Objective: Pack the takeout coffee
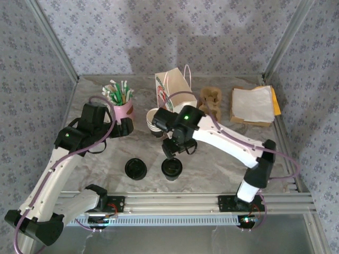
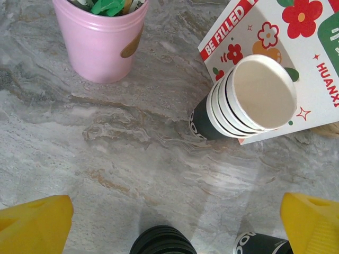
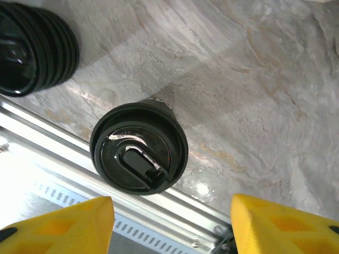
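Starting at the near edge, just past the metal rail (image 1: pixel 180 200), the takeout coffee (image 1: pixel 171 169) stands upright on the marble table (image 1: pixel 222 159) with its black lid pressed on. From my right wrist I look straight down on that lid and its sip flap. A stack of black lids (image 1: pixel 136 169) sits near it on the left, not touching.

My right pincer (image 3: pixel 172 211) hovers above the cup with its yellow fingers (image 3: pixel 58 227) spread. The cup lies ahead of them, not between them, so I grip nothing. My left pincer (image 2: pixel 172 211) is released too, wide and empty, over bare table between the lids and the pink cup of straws (image 1: pixel 123 106).

Farther back the stack of lidless cups (image 1: pixel 155 128) rests just in front of the printed paper bag (image 1: pixel 172 87). A cardboard cup carrier (image 1: pixel 212 103) sits beside the bag, and a pile of napkins (image 1: pixel 254 106) lies at the far right.

As I judge it, the lidding is done — the packing is not. The coffee stands well apart from the bag and the carrier, and it has yet to be grasped, carried back and set in.
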Controlling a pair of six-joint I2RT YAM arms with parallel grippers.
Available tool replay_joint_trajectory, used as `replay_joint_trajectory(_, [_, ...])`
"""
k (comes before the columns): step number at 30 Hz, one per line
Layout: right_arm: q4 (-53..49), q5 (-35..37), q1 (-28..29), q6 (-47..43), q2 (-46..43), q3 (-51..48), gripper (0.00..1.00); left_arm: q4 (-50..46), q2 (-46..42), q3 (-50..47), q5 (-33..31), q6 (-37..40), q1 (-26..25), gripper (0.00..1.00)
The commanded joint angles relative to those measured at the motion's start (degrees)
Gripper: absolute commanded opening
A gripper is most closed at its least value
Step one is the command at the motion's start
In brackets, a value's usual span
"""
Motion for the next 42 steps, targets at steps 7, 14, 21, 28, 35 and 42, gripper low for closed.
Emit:
replay_joint_trajectory(7, [10.74, -2.32, -1.72, 33.24, -13.23, -14.14, 0.75, 0.53, 0.64, 2.32, -2.74, -0.93, 0.25, 1.0])
replay_joint_trajectory(14, [6.96, -4.39, -1.7, 39.68, -7.25, -10.84, 0.81, -0.3, -2.07, 0.7, -0.26, 0.3, 0.24, 1.0])
replay_joint_trajectory(21, [4.58, -3.8, 0.49, 47.25, -2.85, -10.44, 0.81, -2.06, -4.9, -2.09, 3.09, 2.63, 0.24, 1.0])
replay_joint_trajectory(28, [6.42, -5.19, 2.15, 48.57, -0.24, -11.79, 0.86, -1.63, -5.81, -2.65, 2.71, 3.85, 0.26, 1.0])
replay_joint_trajectory(35, [8.9, -7.52, 2.78, 48.72, 1.12, -13.65, 0.92, -1.37, -5.76, -2.62, 2.45, 4.17, 0.26, 1.0])
replay_joint_trajectory(42, [6.96, -9.16, 3.06, 48.84, 3.26, -12.26, 0.9, -1.23, -5.81, -2.62, 2.18, 3.94, 0.24, 1.0])
